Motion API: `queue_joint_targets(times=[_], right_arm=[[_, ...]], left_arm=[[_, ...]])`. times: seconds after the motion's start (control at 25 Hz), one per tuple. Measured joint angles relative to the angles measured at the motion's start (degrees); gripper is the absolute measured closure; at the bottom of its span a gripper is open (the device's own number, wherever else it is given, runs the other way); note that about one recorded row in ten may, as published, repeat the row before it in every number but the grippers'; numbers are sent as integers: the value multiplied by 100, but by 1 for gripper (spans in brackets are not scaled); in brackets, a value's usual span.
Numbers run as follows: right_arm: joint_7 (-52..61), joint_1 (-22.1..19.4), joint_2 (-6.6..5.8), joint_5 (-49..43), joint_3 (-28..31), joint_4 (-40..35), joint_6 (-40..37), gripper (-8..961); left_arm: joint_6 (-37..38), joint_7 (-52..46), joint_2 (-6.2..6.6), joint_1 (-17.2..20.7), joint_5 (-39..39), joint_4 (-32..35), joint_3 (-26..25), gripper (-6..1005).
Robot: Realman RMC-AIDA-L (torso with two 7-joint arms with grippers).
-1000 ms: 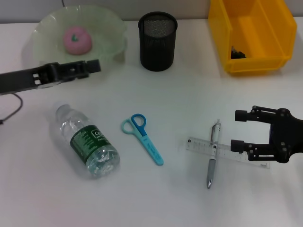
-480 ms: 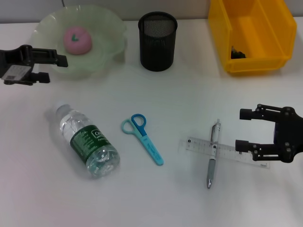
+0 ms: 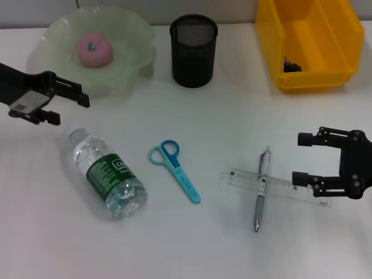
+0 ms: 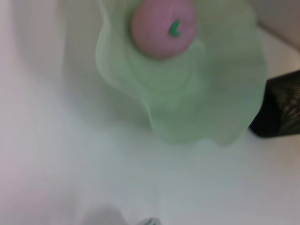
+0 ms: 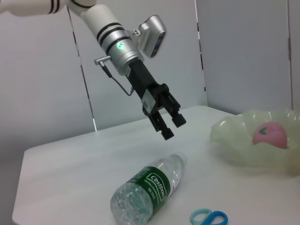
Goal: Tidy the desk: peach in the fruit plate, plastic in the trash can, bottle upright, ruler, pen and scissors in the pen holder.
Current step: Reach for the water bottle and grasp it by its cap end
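Two open grippers: the left gripper (image 3: 67, 108) has swung down from the fruit plate (image 3: 133, 55), empty, toward the toppled bottle (image 3: 107, 180) at seven o'clock; right gripper (image 3: 302, 158) waits.

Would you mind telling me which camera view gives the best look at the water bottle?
The head view: the water bottle lies on its side, whole from cap to base, label readable. The right wrist view also shows it whole, but from low and oblique. The left wrist view catches only a sliver.
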Motion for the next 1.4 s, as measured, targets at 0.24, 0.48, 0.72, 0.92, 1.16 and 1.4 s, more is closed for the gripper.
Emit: queue_joint_targets(times=[0.24,0.48,0.72,0.92,1.16,1.4], right_arm=[[-82,11,0,-83,22,3,1,137],[-98,17,1,-126,29,1,-27,137],[-151,8,1,-128,42,6,-32,138],[-160,9,1,-128,42,31,-34,138],[-168,9,1,-128,42,37,-36,138],[-171,9,2,-128,42,45,-39,139]], left_arm=[[-231,-13,-174,-136,497,-85,-19,186],[-609,-22,-204,-90,593,-386,-68,187],[-887,-22,-248,-76,704,-538,-47,186],[-924,-22,-275,-80,706,-541,-30,186],[-1014,-16,-350,-128,713,-559,65,187],[-1033,-15,-357,-129,714,-563,130,192]])
